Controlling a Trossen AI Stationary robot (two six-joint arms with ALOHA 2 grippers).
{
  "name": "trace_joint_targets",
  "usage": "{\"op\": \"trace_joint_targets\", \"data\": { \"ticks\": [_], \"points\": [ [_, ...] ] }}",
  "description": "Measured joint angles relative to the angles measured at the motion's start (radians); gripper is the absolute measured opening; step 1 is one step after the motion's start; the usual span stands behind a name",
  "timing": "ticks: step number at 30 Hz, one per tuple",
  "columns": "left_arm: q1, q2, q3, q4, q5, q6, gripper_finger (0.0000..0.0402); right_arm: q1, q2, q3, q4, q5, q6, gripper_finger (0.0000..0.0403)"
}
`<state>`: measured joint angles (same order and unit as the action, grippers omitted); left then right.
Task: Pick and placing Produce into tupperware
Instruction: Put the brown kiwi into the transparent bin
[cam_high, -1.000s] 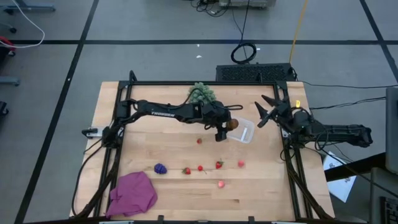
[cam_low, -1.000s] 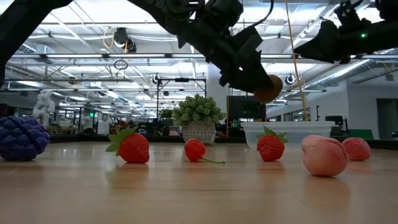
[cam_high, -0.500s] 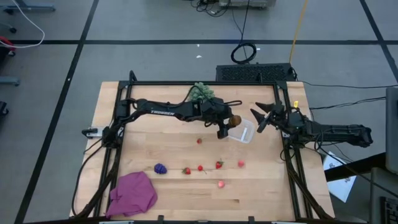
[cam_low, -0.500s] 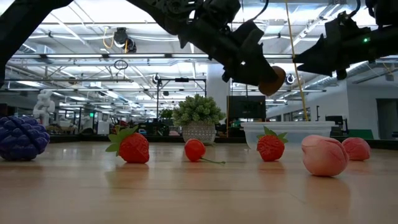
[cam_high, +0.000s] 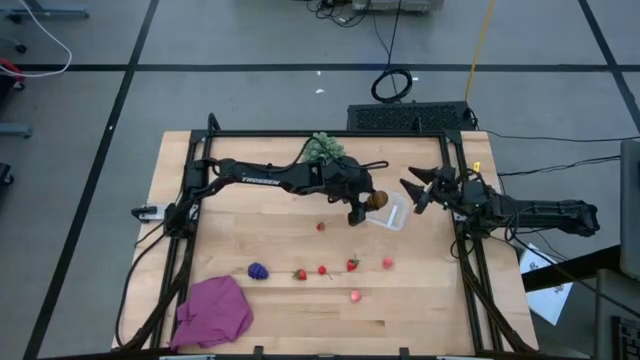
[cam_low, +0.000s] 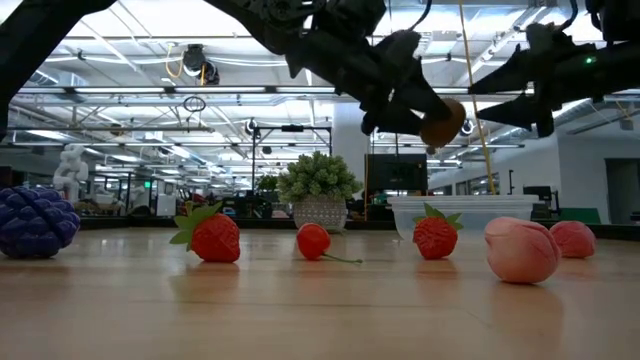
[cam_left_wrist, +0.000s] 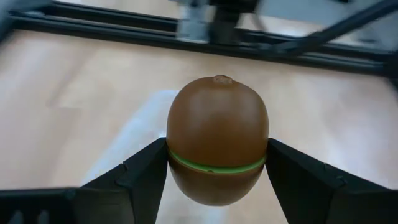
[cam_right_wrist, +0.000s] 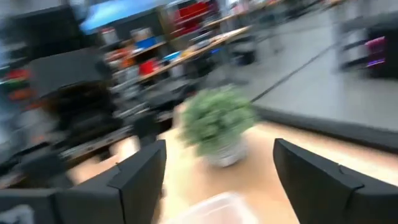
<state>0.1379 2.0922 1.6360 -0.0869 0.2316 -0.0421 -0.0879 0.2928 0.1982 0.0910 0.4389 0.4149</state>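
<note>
- On the light wooden table (cam_high: 240, 220), ringed by a black frame, a magenta cloth (cam_high: 213, 311) lies at the front left corner, with a purple grape cluster (cam_high: 258, 270) just beside it toward the middle.
- Along the front half, a loose row of small red fruits runs rightward: a strawberry (cam_high: 300, 274), a cherry (cam_high: 322, 270), another strawberry (cam_high: 352, 264), and two pinkish peach-like pieces (cam_high: 387, 263); one more red piece (cam_high: 320, 226) sits alone near the centre.
- At the back edge stands a small potted green plant (cam_high: 324, 149).
- Beyond the table, grey floor with dark lines, cables and a black keyboard-like unit; the low view shows a large hall with ceiling lights and shelving.
- Toward the right edge, the clear tupperware (cam_high: 391, 212) sits on the wood, apart from the fruit row.
- Over the tupperware's near rim, the left gripper (cam_high: 364, 207) hangs above the table, its fingers (cam_left_wrist: 140, 180) pinching a brown kiwi (cam_left_wrist: 217, 147) on both sides.
- Just right of the tupperware, the right gripper (cam_high: 415, 190) is raised with its fingers (cam_right_wrist: 311, 177) spread wide, holding nothing.
</note>
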Motion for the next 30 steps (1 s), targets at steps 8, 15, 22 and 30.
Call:
{"op": "trace_joint_targets", "data": {
  "ticks": [8, 15, 22, 30],
  "points": [
    [-0.008, -0.016, 0.0, -0.029, 0.088, -0.04, 0.0253, 0.001, 0.0, 0.0, 0.024, -0.398, 0.06, 0.03],
    [-0.026, -0.12, 0.0, -0.179, 0.088, -0.013, 0.0253, 0.01, -0.001, 0.0, 0.005, -0.499, 0.045, 0.0298],
    [-0.058, -0.173, 0.0, -0.154, 0.084, -0.004, 0.0253, 0.013, 0.013, 0.0, 0.01, -0.496, -0.013, 0.0298],
    [-0.068, -0.172, 0.0, -0.146, 0.082, 0.008, 0.0253, 0.013, 0.029, 0.0, 0.091, -0.494, -0.073, 0.0298]
  ]
}}
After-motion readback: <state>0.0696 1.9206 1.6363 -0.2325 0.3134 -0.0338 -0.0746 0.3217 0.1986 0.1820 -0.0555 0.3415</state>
